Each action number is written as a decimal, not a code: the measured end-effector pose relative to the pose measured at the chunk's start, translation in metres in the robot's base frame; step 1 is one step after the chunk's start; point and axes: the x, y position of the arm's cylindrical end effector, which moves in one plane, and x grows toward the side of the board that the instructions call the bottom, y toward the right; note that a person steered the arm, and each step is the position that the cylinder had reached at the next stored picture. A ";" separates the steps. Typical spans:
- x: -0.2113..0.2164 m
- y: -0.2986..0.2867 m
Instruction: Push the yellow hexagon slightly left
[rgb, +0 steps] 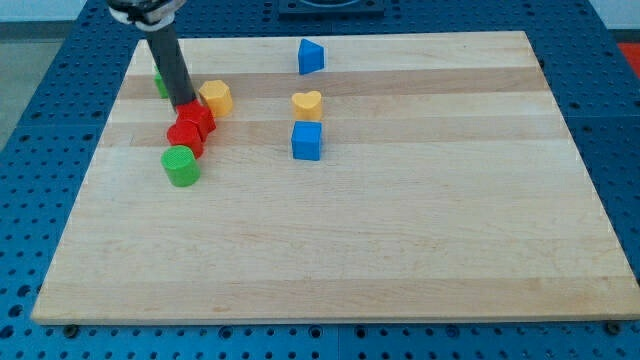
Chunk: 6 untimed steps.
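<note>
1. My arm enters from the view's top left corner; only its lowest part shows.
2. My rod (170, 65) is dark, leaning slightly.
3. My tip (186, 106) is down in the view's upper left.

1. Blue cube (307, 141) – just below the yellow heart (308, 105).
2. Blue block (311, 56) near the board's (400, 240) top edge.
3. Two red blocks (190, 127) touching – green cylinder (181, 165) just beneath.
</note>
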 end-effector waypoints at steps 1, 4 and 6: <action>0.027 0.006; -0.017 0.080; -0.022 0.042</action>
